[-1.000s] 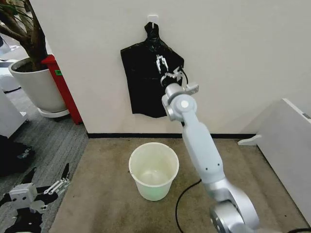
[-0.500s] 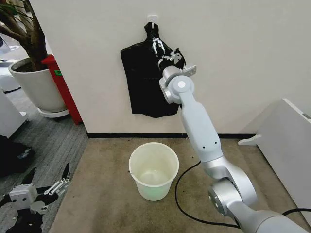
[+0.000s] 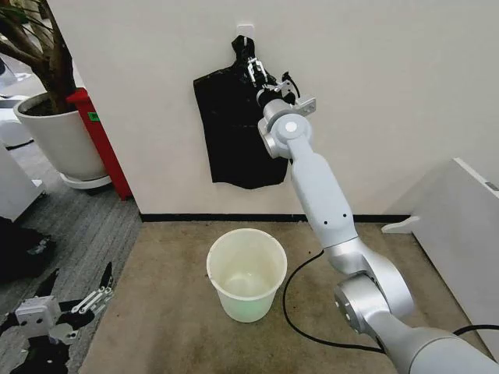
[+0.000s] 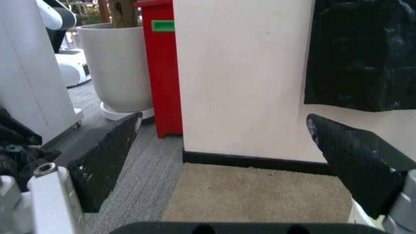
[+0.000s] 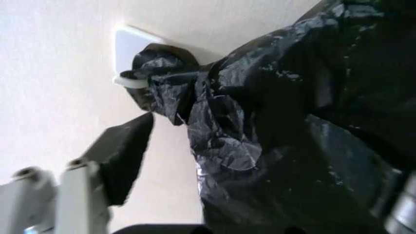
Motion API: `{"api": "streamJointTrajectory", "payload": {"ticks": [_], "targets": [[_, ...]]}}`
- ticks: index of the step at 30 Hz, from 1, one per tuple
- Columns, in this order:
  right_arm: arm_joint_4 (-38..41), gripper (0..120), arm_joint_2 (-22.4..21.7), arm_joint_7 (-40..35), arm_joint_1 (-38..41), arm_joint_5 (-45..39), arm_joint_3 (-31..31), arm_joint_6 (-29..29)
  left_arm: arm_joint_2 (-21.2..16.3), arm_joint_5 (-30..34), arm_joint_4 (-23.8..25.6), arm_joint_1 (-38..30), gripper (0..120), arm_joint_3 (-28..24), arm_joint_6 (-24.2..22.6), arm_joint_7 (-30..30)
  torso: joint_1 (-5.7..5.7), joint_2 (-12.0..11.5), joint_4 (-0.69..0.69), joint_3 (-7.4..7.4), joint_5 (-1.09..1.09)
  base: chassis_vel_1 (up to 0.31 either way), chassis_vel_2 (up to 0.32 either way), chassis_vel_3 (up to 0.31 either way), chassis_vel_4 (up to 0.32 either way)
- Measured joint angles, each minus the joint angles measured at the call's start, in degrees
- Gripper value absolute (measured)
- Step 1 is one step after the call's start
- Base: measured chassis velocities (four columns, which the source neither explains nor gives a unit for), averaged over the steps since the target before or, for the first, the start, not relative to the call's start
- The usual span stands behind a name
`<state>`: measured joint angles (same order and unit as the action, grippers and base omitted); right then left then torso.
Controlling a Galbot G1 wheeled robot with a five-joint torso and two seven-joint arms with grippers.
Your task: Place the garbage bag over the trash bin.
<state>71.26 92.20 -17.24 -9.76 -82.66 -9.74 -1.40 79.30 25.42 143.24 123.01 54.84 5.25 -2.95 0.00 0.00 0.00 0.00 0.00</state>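
While the trash bin (image 3: 246,273) stands upright on the carpet below the wall, the garbage bag (image 3: 238,117) hangs flat against that wall above the bin, its gathered neck caught on a small white hook (image 3: 245,29). The right gripper (image 3: 256,69) is raised to the bag's neck, just under the hook; in the right wrist view its jaws are spread, one dark finger (image 5: 123,156) beside the bunched plastic, not yet pinching it. The left gripper (image 3: 82,300) hangs low, well to the left of the bin, jaws spread. A large white plant pot (image 3: 61,140) and a red box (image 3: 101,140) stand left of the bag.
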Motion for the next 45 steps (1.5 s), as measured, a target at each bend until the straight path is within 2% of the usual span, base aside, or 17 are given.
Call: {"api": "streamJointTrajectory", "payload": {"ticks": [5,9,10,16,17,21,23,33,39,45], "targets": [[-0.06,66,-0.01,-0.10,0.07,-0.05,0.16,0.16,0.04,-0.02,0.00,-0.01,100,-0.02,0.02,0.00,0.00,0.00,0.00,0.00,0.00,0.000,0.000,0.000,0.000],[0.51,46,-0.03,-1.91,0.14,-0.93,0.47,0.28,0.10,-0.04,0.00,-0.04,100,-0.05,0.02,0.01,0.00,0.00,0.00,0.00,0.00,0.000,0.000,0.000,0.000],[0.51,46,-0.03,-1.91,0.14,-0.93,0.47,0.28,0.10,-0.04,0.00,-0.04,100,-0.05,0.02,0.01,0.00,0.00,0.00,0.00,0.00,0.000,0.000,0.000,0.000],[1.96,22,-0.05,-6.00,0.55,-2.98,1.04,0.30,0.16,-0.08,0.00,-0.08,100,-0.14,0.02,0.01,0.00,0.00,0.00,0.00,0.00,0.000,0.000,0.000,0.000],[1.96,22,-0.05,-6.00,0.55,-2.98,1.04,0.30,0.16,-0.08,0.00,-0.08,100,-0.14,0.02,0.01,0.00,0.00,0.00,0.00,0.00,0.000,0.000,0.000,0.000],[2.77,4,-0.06,-9.49,1.11,-5.43,0.72,0.61,0.22,-0.13,0.00,-0.11,100,-0.24,0.02,0.01,0.00,0.00,0.01,0.00,0.00,0.000,0.000,0.000,0.000],[3.28,0,-0.06,-10.88,1.39,-6.70,0.41,0.79,0.35,-0.25,0.00,-0.20,100,-0.50,0.02,0.01,0.00,0.00,0.00,0.00,0.00,0.000,0.000,0.000,0.000],[5.46,0,-0.06,-18.82,2.47,-9.68,0.47,0.90,1.51,-1.25,0.00,-1.11,100,-2.49,-0.16,0.08,0.00,0.00,0.00,0.00,0.00,0.000,0.000,0.000,0.000],[7.69,0,-0.07,-29.62,2.01,-10.94,1.84,0.80,1.69,-1.46,0.00,-1.15,100,-2.81,-0.16,0.13,0.00,0.00,0.00,-0.01,0.00,0.000,0.000,0.000,0.000],[10.88,0,-0.07,-34.81,-0.28,-11.60,3.95,1.29,1.82,-1.64,0.00,-1.18,100,-3.11,-0.16,0.15,0.00,0.00,0.00,-0.01,0.00,0.000,0.000,0.000,0.000]]}}
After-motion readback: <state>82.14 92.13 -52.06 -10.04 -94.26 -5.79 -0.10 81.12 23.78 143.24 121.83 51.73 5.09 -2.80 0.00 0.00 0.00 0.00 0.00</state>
